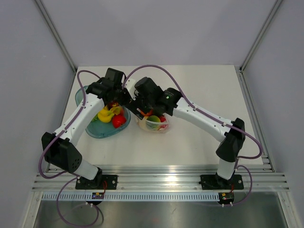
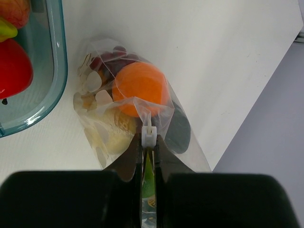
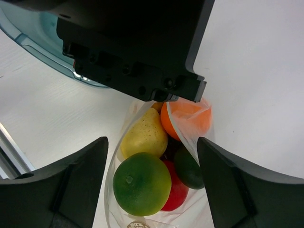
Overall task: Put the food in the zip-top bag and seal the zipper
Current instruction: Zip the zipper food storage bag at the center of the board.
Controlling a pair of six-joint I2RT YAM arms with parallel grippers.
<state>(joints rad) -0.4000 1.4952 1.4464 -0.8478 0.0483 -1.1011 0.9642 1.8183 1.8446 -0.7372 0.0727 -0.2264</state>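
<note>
The zip-top bag [image 1: 159, 125] stands on the table right of the bowl, its mouth partly open. It holds several toy foods: a green fruit [image 3: 141, 183], a yellow pear [image 3: 145, 135], an orange [image 3: 186, 118] and a red piece [image 3: 176, 195]. My left gripper [image 2: 148, 142] is shut on the zipper strip at the bag's mouth, right behind a white slider [image 2: 148, 133]. In the top view the left gripper [image 1: 127, 99] sits at the bag's far left corner. My right gripper [image 3: 152, 152] is open and empty, its fingers straddling the bag's mouth from above.
The translucent blue-green bowl [image 1: 95, 134] lies left of the bag and holds yellow and red toy food [image 1: 111, 116]. Its rim [image 2: 59, 71] is close beside the bag. The two wrists are crowded together over the bag. The table's right edge [image 2: 256, 102] lies beyond the bag.
</note>
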